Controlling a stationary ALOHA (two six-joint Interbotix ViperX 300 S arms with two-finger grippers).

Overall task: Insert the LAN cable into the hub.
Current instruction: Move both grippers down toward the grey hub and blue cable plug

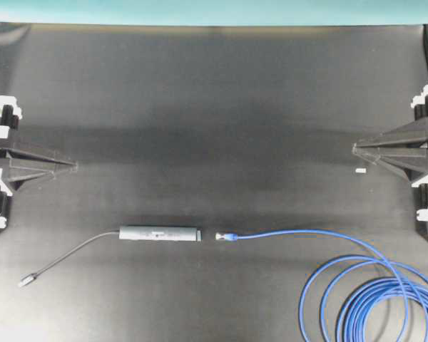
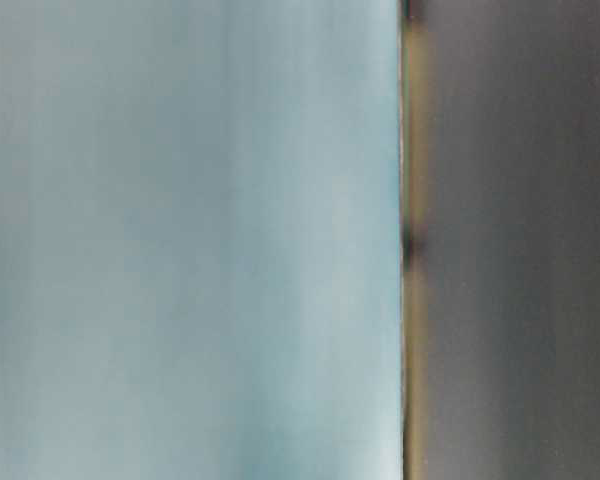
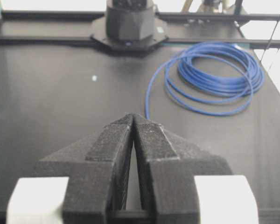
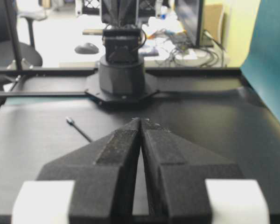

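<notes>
Blue cable [image 1: 357,285] plug [image 1: 225,236] lies in line with the hub [image 1: 160,233], just off its right end, nearer the right gripper [image 1: 356,148]; both it and the left gripper [image 1: 74,166] are closed, empty

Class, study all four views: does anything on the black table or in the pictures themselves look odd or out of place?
The table-level view is a blur of pale blue and grey, showing nothing usable. A small white scrap lies loose on the table near the right gripper. The slim light-grey hub and bright-blue LAN cable lie tidy, unplugged.
</notes>
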